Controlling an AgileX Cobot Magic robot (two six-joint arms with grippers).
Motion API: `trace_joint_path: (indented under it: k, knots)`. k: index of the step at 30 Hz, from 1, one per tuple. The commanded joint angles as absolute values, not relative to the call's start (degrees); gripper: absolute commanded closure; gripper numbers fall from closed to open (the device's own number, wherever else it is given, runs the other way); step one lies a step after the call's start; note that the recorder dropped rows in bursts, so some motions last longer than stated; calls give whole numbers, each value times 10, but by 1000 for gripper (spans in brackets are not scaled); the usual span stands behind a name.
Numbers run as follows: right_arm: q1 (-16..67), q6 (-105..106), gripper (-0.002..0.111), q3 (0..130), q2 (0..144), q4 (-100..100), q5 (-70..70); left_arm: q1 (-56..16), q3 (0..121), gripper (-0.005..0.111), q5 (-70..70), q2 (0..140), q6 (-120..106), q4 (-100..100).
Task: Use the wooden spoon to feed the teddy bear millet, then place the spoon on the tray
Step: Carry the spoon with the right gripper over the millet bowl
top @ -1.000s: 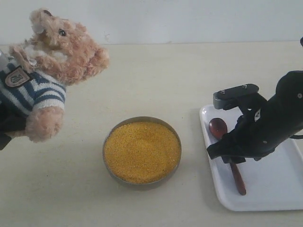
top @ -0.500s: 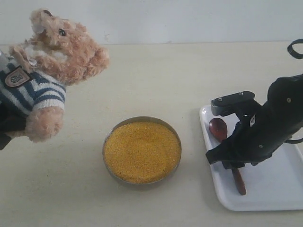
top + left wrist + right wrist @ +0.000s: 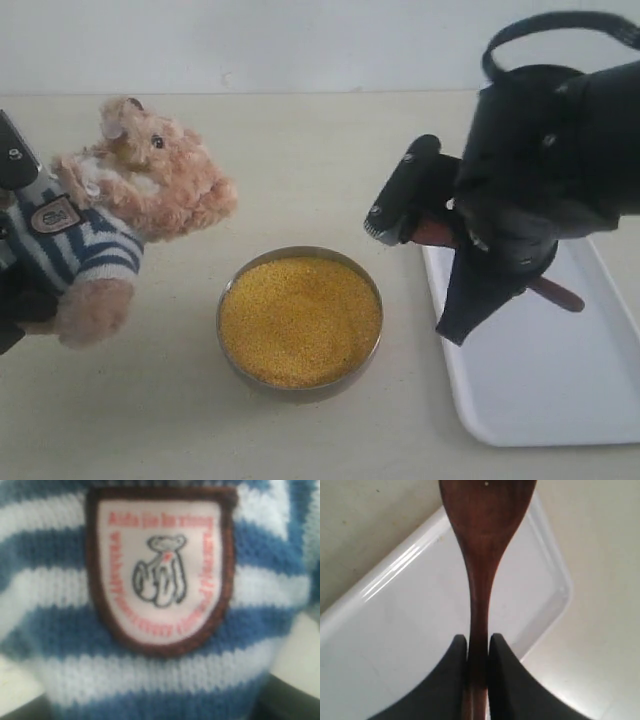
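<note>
The teddy bear (image 3: 130,200) hangs at the left, tilted toward the bowl, with my left gripper (image 3: 15,235) shut on its striped body; only black finger parts (image 3: 12,158) show at the frame edge. In the left wrist view its chest badge (image 3: 159,567) fills the picture. The millet (image 3: 300,318) lies heaped in the metal bowl (image 3: 228,350) at the centre. My right gripper (image 3: 437,240) is shut on the wooden spoon (image 3: 556,293), held in the air over the left end of the tray (image 3: 560,400). The spoon (image 3: 482,540) runs out from between the pads (image 3: 457,652); its bowl looks empty.
The right arm's black body (image 3: 560,150) looms large over the tray's far end and hides part of the spoon's bowl in the exterior view. The tray (image 3: 395,630) lies below the spoon. Pale tabletop (image 3: 320,150) stretches between bear, bowl and tray.
My right gripper has lifted the spoon off the tray and risen up. The bear has shifted right and lower, closer to the bowl.
</note>
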State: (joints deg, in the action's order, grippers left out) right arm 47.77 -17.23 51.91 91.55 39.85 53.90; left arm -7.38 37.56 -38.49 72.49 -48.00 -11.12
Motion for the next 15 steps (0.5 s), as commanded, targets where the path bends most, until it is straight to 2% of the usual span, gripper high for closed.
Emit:
trace_joint_path:
  k: [1,8,15]
  knots:
    - [582,-194,109,527,912,520,604,-79,374,103,-380,728,-457,-70]
    - [690,-94,109,527,942,624,648,-79,374,103,-387,728,-456,-60]
    - [719,-21,109,527,1025,695,700,-79,374,103,-391,728,-456,-49]
